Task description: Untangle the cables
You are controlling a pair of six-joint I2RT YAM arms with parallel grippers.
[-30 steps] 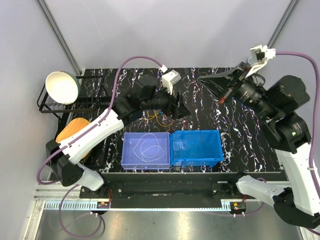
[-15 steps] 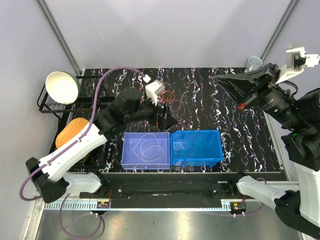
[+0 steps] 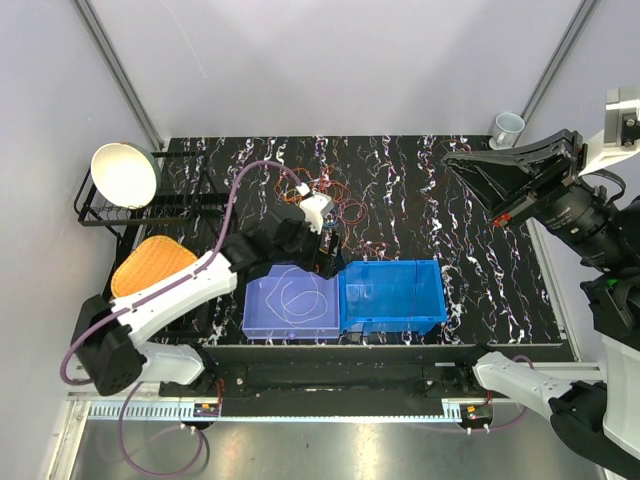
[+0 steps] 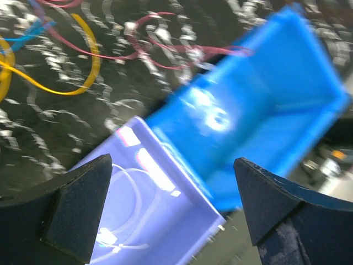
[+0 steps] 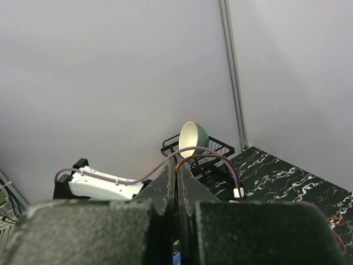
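Observation:
A tangle of orange, red and yellow cables (image 3: 322,193) lies on the black marbled table behind the bins. In the left wrist view I see a yellow cable (image 4: 83,83), a red cable (image 4: 165,49) and a bit of blue cable (image 4: 27,36). A white cable (image 3: 298,293) lies coiled in the purple bin (image 3: 252,310); it also shows in the left wrist view (image 4: 124,187). My left gripper (image 3: 330,258) is open and empty, above the joint of the purple bin and the blue bin (image 3: 425,300). My right gripper (image 3: 452,160) is raised high at the right, shut and empty.
A white bowl (image 3: 125,172) stands on a black wire rack at the back left. A yellow-orange pad (image 3: 150,262) lies in front of the rack. A pale cup (image 3: 508,127) stands at the back right corner. The left arm's purple hose (image 3: 240,190) arcs over the table.
My left gripper has come forward from over the cable tangle to above the bins, uncovering the tangle. My right gripper has lifted and swung to the right.

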